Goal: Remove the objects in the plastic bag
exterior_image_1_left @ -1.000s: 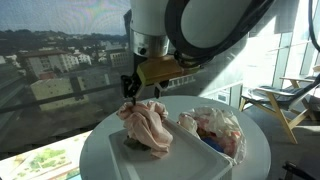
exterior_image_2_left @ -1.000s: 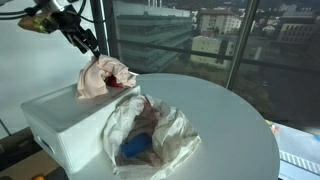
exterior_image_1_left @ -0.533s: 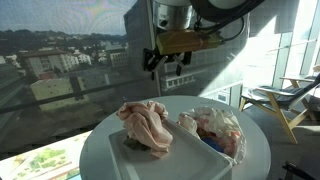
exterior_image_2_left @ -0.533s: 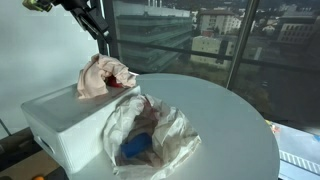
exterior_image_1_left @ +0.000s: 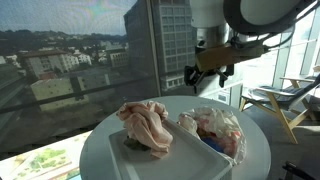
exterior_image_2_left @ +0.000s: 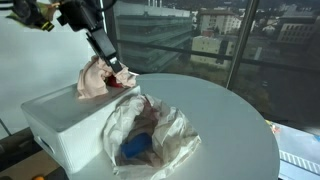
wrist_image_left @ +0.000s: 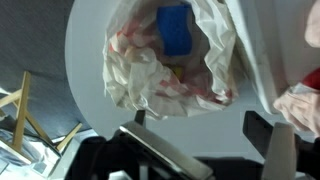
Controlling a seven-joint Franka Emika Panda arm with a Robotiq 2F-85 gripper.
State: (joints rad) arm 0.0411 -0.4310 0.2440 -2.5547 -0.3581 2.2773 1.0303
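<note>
A crumpled clear plastic bag (exterior_image_2_left: pixel 150 132) lies open on the round white table (exterior_image_2_left: pixel 235 120). A blue object (exterior_image_2_left: pixel 135 148) sits inside it. The bag also shows in an exterior view (exterior_image_1_left: pixel 214 130) and in the wrist view (wrist_image_left: pixel 165 65), where the blue object (wrist_image_left: pixel 175 28) lies in its mouth. A pink cloth (exterior_image_2_left: pixel 98 78) with something red on it lies on a white box (exterior_image_2_left: pixel 55 115). My gripper (exterior_image_1_left: pixel 205 78) hangs open and empty in the air beside the bag. In the wrist view my gripper (wrist_image_left: pixel 200 128) has its jaws wide apart over bare table beside the bag.
The white box (exterior_image_1_left: pixel 190 160) takes up one side of the table, next to the bag. The pink cloth (exterior_image_1_left: pixel 148 124) lies on its far end. Large windows stand close behind the table. A wooden chair (exterior_image_1_left: pixel 280 100) stands beyond the table's edge.
My gripper has swung sideways from just over the pink cloth to a spot beside the plastic bag. It stayed open and empty. The cloth and bag have not moved.
</note>
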